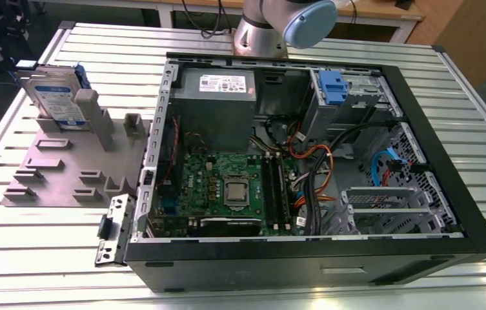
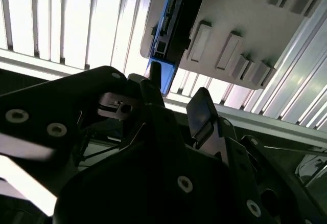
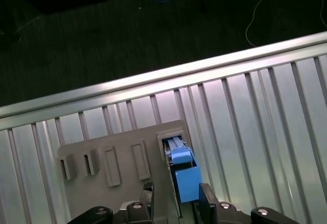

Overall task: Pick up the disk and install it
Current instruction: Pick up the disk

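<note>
The disk (image 1: 57,97) stands on edge in a slot at the back of a grey holder plate (image 1: 62,165), at the exterior view's left; its blue-and-white label faces outward and blue rails run along its edges. In the first wrist view my gripper (image 3: 178,197) hangs above the disk (image 3: 183,175), looking down on its blue top edge, with one dark finger (image 3: 148,191) on each side and a gap to the drive. In the second wrist view the gripper (image 2: 176,98) is open, and the disk's blue edge (image 2: 166,27) lies beyond the fingertips (image 2: 201,112).
An open computer case (image 1: 449,194) lies on the slatted metal table (image 1: 475,116), with motherboard, cables, a grey power supply (image 1: 217,97) and a drive bay with a blue latch (image 1: 332,87). The holder plate carries several more raised slots. The table edge and dark floor (image 3: 127,40) are close by the disk.
</note>
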